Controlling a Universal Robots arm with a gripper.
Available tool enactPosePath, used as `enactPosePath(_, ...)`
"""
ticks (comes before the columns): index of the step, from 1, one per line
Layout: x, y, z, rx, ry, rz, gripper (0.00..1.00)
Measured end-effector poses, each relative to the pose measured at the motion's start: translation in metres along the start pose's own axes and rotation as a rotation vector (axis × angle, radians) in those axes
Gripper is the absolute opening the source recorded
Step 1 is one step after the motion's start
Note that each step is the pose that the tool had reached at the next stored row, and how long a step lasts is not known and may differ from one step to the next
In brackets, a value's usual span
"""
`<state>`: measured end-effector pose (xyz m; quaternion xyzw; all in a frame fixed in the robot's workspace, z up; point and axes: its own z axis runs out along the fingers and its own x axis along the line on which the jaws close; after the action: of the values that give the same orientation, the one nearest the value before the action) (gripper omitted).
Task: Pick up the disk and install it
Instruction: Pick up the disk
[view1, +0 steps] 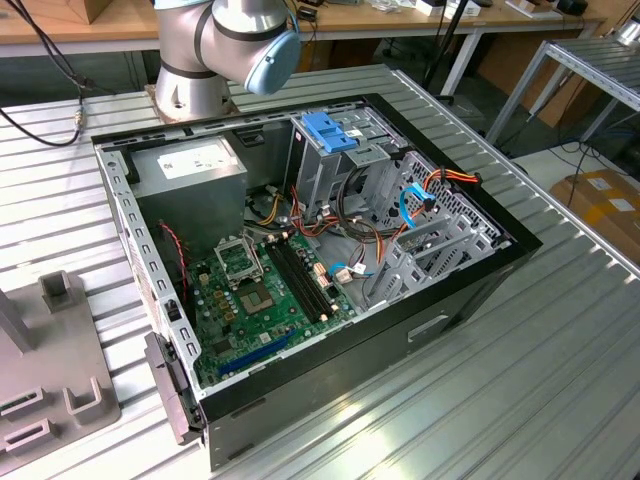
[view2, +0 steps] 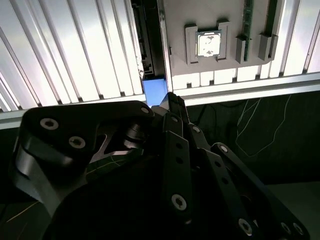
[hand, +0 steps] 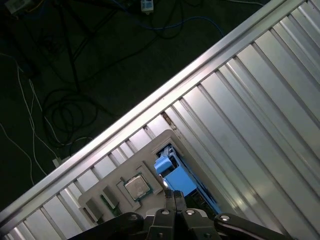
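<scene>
The disk stands on edge in a slot of the grey fixture plate (view2: 220, 67). In both wrist views it shows as a dark narrow body (view2: 146, 45) ending in a blue plastic carrier frame (hand: 172, 176) (view2: 155, 90). My black gripper (hand: 175, 196) (view2: 172, 100) hovers just over the blue end of the disk, its fingertips pressed together with nothing between them. I cannot tell whether the tips touch the frame. In the exterior view the open computer case (view1: 500, 235) lies on the table with its metal drive cage and blue latch (view1: 330, 130) at the back.
A processor chip (hand: 137, 186) (view2: 207, 42) sits in a pocket of the fixture plate (hand: 107, 192) next to the disk. The ribbed metal table (hand: 260, 100) ends at a rail with dark floor and cables beyond. Inside the case are a grey power-supply box (view1: 190, 165) and a green motherboard (view1: 265, 290).
</scene>
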<state>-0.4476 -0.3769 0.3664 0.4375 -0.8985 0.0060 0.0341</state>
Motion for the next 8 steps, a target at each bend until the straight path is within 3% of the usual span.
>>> enactPosePath(8, 0.0000, 0.0000, 0.0000, 0.0002, 0.0001, -0.003, 0.11)
